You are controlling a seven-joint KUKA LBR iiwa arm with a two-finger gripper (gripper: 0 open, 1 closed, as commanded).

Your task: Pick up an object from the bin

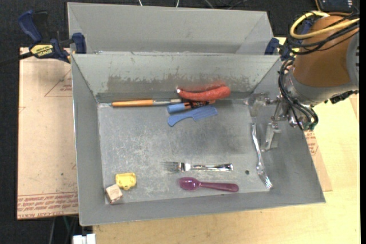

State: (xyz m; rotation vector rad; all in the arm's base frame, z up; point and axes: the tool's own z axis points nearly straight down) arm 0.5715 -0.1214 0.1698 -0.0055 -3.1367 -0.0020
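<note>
Progress on the pick looks slight to us: nothing is lifted, and every thing we see lies on the floor of the bin point(86, 123). The gripper point(267, 140) hangs at the bin's right side, close to the sloping right wall, about midway between the far and near edges. Whether it is released or clenched we cannot tell, because its metal merges with the grey wall behind it. We make out nothing held in it.

Nearest to it is a metal fork point(201, 167) lying lengthwise along the bin's right side. Another metal fork lies parallel to the near edge; just beside it, on the near side, lies a purple spoon point(209, 185). Both lie apart from the gripper, to its near left. Along the far edge we see a red sausage-shaped piece point(204, 92), with a blue comb-like piece point(192, 114) just in front of it and an orange-handled tool point(134, 103) stretching toward the far left corner. In the near left corner sit a small yellow piece point(126, 180) and a tan block point(114, 194), close together.

We judge that the whole pick is left to do: settling on one thing, moving over it, coming down, closing and raising. From this spot the fork along the right side would be the shortest reach, though it lies flat and thin against the floor
</note>
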